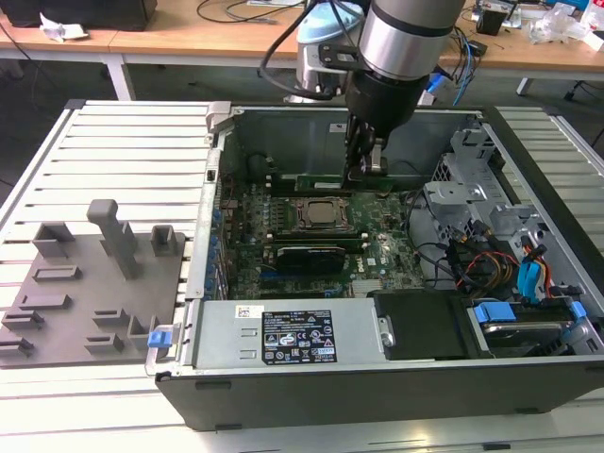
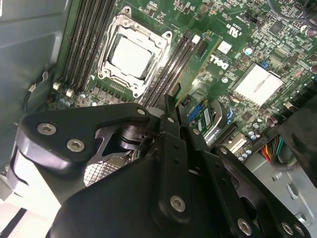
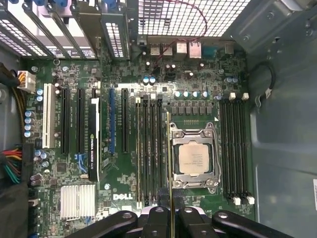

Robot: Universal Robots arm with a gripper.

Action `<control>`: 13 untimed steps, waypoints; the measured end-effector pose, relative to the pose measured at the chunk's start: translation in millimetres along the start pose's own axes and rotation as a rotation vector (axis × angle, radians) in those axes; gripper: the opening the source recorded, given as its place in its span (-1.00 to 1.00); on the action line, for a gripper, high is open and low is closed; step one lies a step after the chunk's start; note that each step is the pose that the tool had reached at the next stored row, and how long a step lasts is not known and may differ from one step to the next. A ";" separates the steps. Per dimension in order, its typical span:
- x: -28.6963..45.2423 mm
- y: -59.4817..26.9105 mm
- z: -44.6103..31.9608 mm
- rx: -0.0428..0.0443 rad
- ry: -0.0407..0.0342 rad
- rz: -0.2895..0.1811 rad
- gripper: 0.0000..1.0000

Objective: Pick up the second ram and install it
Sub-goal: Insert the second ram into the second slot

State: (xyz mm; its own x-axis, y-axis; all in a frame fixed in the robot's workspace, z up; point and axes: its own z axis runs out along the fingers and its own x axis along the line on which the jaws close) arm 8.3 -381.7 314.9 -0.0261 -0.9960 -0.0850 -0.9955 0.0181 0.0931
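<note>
The second ram (image 1: 321, 179) is a thin green stick held level over the motherboard inside the open computer case (image 1: 311, 387), above the far side of the CPU socket (image 1: 321, 212). My gripper (image 1: 363, 168) is shut on it from above, near its middle. In the first wrist view the ram (image 3: 171, 163) shows edge-on as a thin line. It runs from my gripper (image 3: 171, 214) along the gap between the black slots (image 3: 151, 148) and the CPU socket (image 3: 194, 157). It hangs above the board, outside any slot. In the second wrist view my gripper (image 2: 171, 111) hangs over the slots beside the socket (image 2: 131, 54).
More black slots (image 3: 234, 148) lie on the socket's other side. A graphics card (image 3: 94, 139) and a finned heat sink (image 3: 77, 202) stand nearby. A drive cage with cables (image 1: 500, 264) fills the exterior view's right. A grey fixture plate (image 1: 85, 283) lies outside the case.
</note>
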 end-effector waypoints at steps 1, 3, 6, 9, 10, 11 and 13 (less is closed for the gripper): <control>0.1 0.1 1.3 0.0000 -0.0001 0.000 -0.73; 0.4 0.1 4.5 0.0000 -0.0001 0.000 -0.73; 0.7 0.4 8.0 0.0001 -0.0001 0.000 -0.73; 1.4 1.1 13.7 0.0000 -0.0001 0.000 -0.73; 1.5 1.3 15.1 0.0000 0.0000 0.000 -0.73; 1.6 1.3 16.9 0.0000 -0.0001 0.000 -0.73; 1.8 1.3 19.1 0.0000 0.0000 0.000 -0.73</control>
State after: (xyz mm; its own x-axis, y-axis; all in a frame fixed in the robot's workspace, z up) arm 5.2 -381.8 295.9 -0.0261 -0.9960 -0.0850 -0.9955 0.0181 0.0931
